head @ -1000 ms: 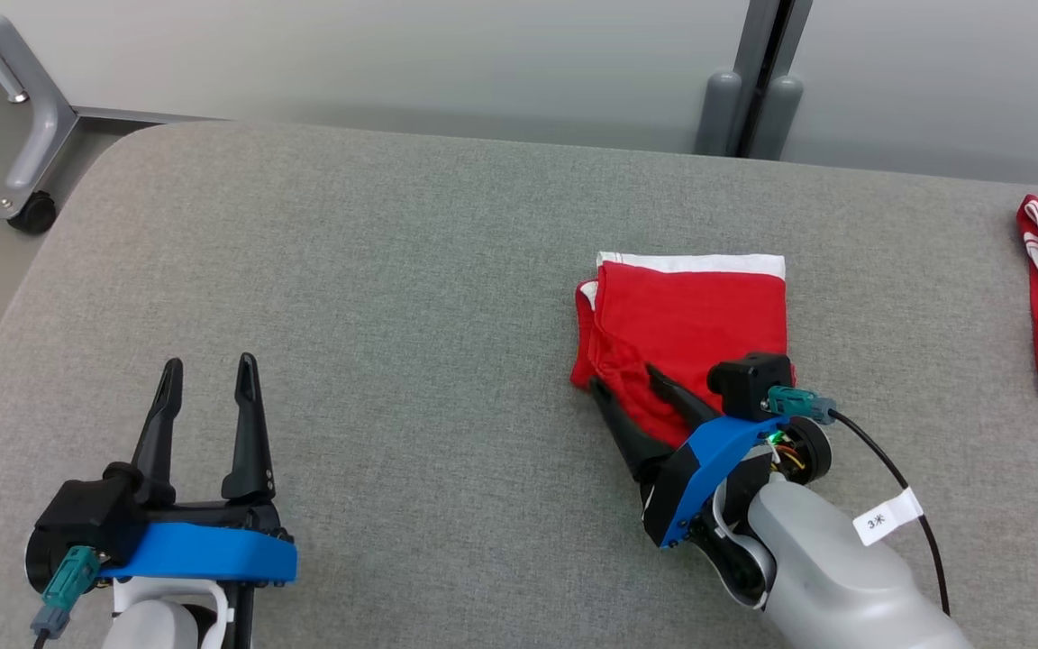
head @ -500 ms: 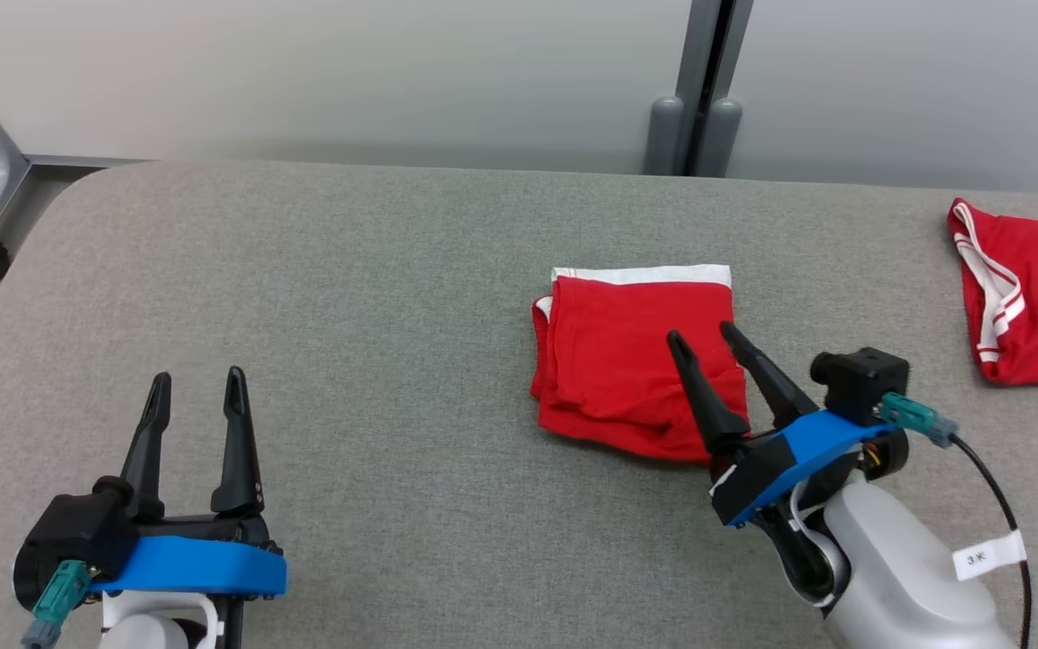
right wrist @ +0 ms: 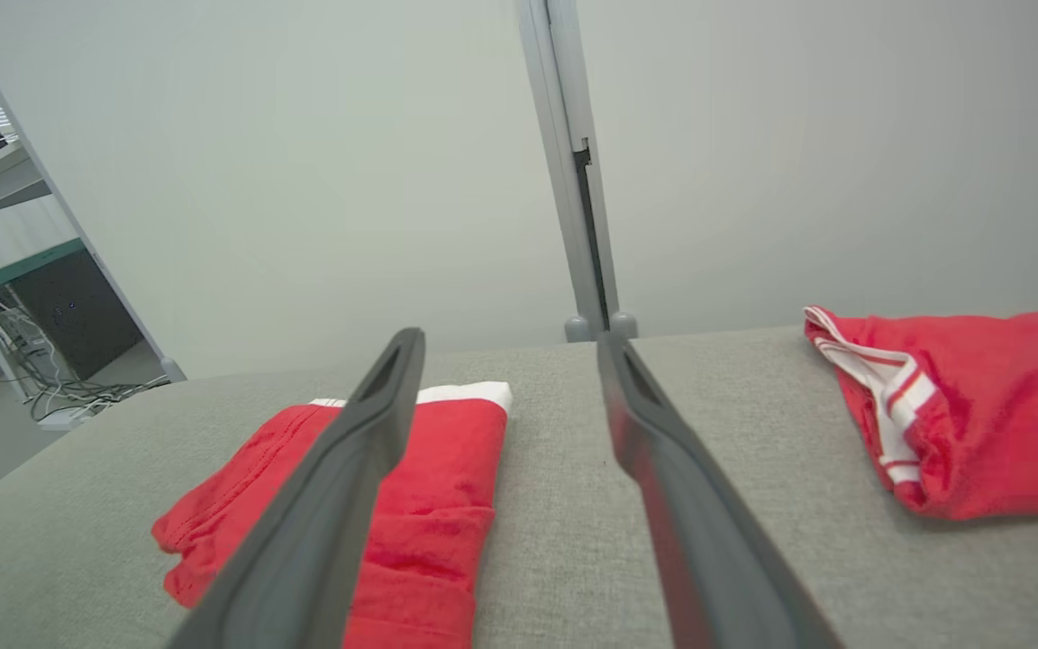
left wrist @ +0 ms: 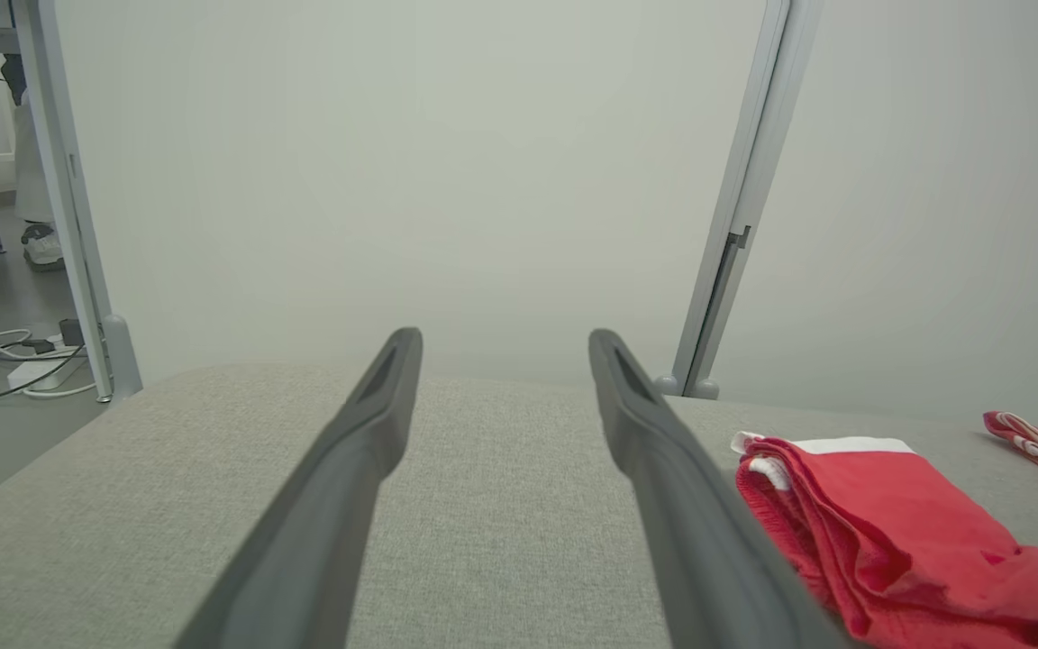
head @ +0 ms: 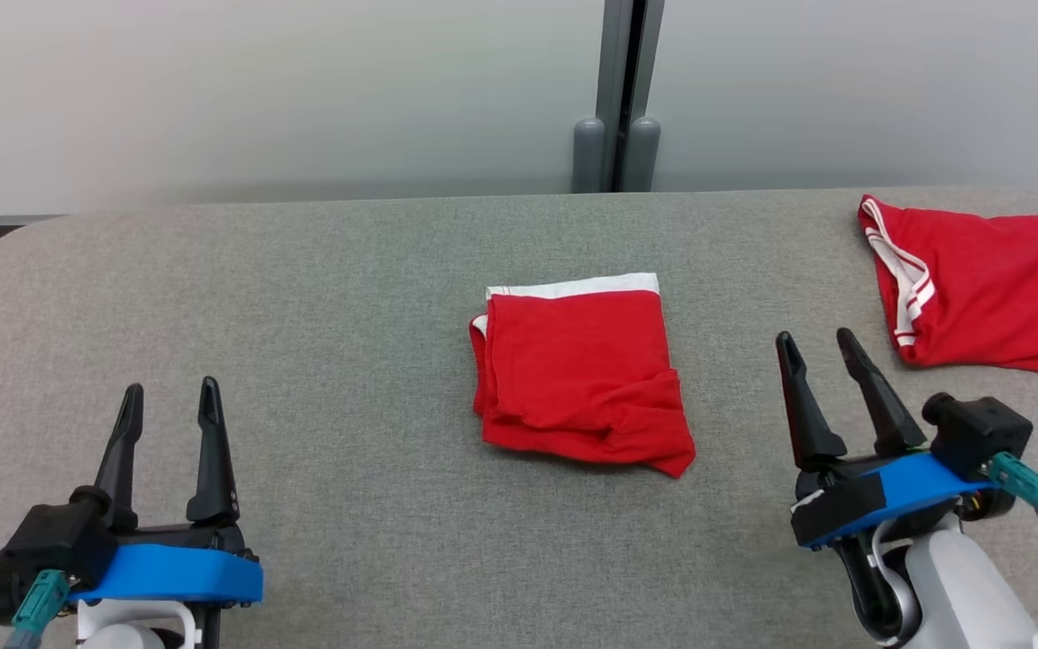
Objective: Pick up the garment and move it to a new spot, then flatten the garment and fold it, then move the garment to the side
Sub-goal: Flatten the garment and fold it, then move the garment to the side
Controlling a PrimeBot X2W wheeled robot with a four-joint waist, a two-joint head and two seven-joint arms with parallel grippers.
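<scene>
Garment [head: 578, 370] lies folded mid counter [head: 330, 297]; left tool [head: 170, 388] and right tool [head: 814, 336] flank it, fingers apart, empty — pinching one edge to shift it could pull the fold open — or snag the red cloth [head: 987, 279]

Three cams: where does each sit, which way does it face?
Head view: on the head, looking forward and down at the table; left gripper lower left, right gripper lower right, both open.
Left wrist view: on the left wrist, facing the wall along its own fingers; folded garment at right.
Right wrist view: likewise on the right wrist; second garment at right.
Shared by both wrist views: folded garment, grey post.
</scene>
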